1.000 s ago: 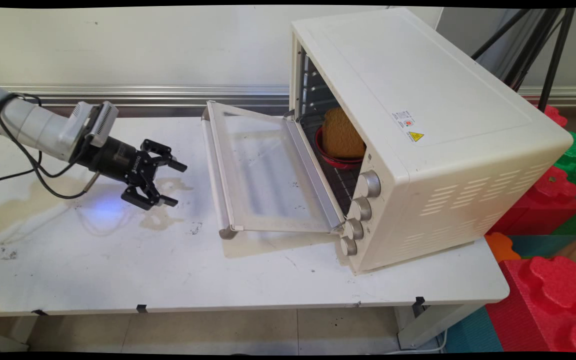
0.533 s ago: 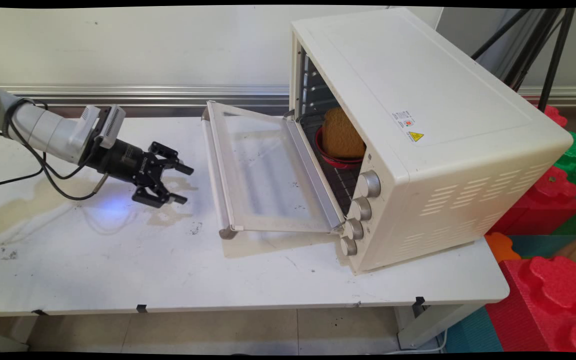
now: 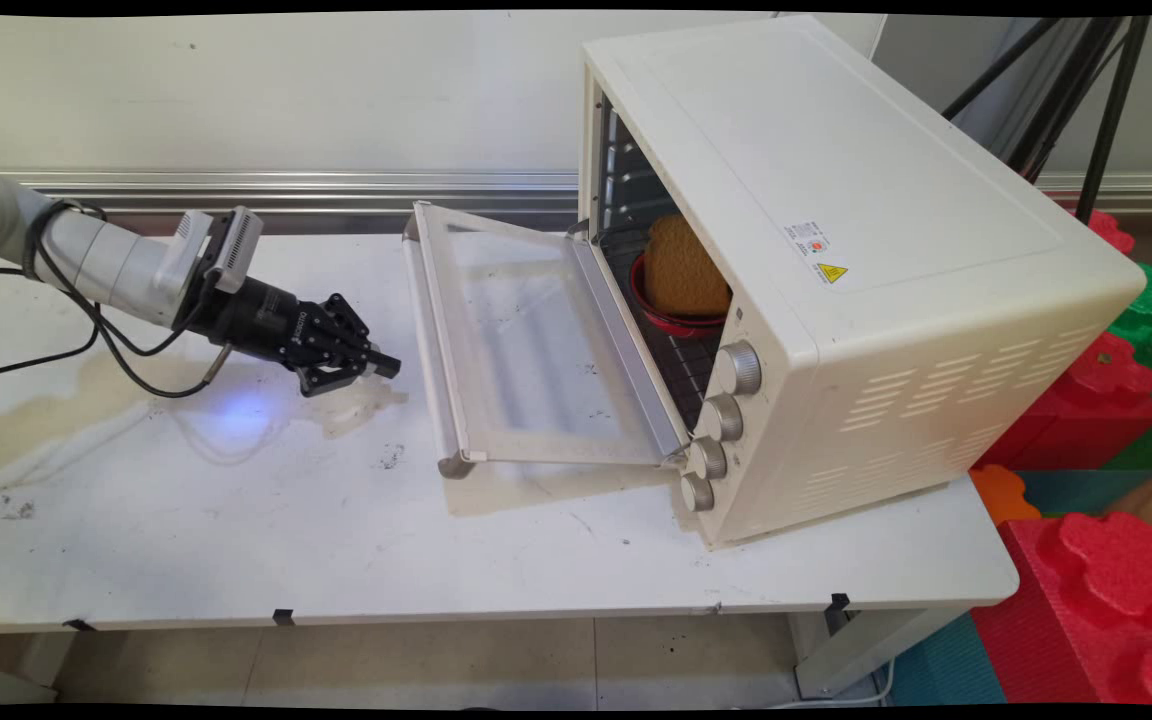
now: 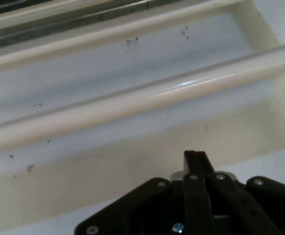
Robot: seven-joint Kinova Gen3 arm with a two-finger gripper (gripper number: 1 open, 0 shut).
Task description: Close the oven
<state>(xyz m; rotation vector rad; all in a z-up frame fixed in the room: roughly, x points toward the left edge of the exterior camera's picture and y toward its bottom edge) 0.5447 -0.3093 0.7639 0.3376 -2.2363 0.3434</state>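
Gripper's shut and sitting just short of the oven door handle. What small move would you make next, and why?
Probably ease the gripper forward and slightly under the handle of the open oven door. Its fingers are shut, low over the table, and the hand view shows the handle bar straight ahead, apart from them. Shut fingers suit a push or lift, not a grasp.

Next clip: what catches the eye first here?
A cream toaster oven sits on the table's right half, its door dropped open toward the left. Inside, a slice of toast stands in a red dish on the rack. The black gripper, shut, points at the door's handle bar.
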